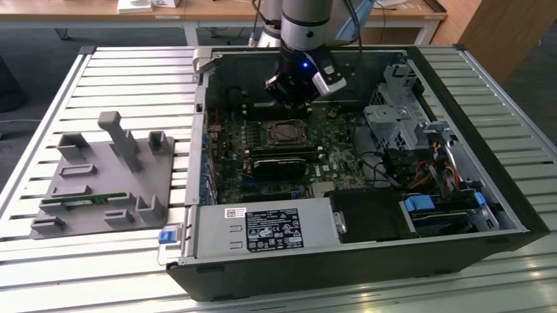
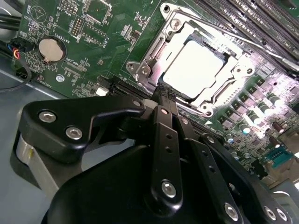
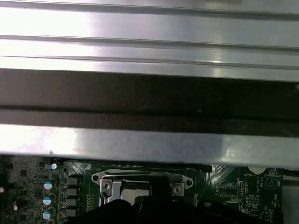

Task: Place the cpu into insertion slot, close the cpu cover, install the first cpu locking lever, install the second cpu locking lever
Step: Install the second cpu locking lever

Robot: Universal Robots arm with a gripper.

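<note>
Exterior view: black gripper [image 1: 294, 99] hangs inside the open tower case, the small square black insertion slot [image 1: 283, 133] just below and in front of it.

Second wrist view: fingers [image 2: 164, 103] pressed together, empty, tips at the socket edge. Bright silvery-white square cpu [image 2: 196, 67] seated beyond them, thin silvery cpu cover [image 2: 236, 70] down around it.

Legible print on the motherboard: "BATTERY".
</note>
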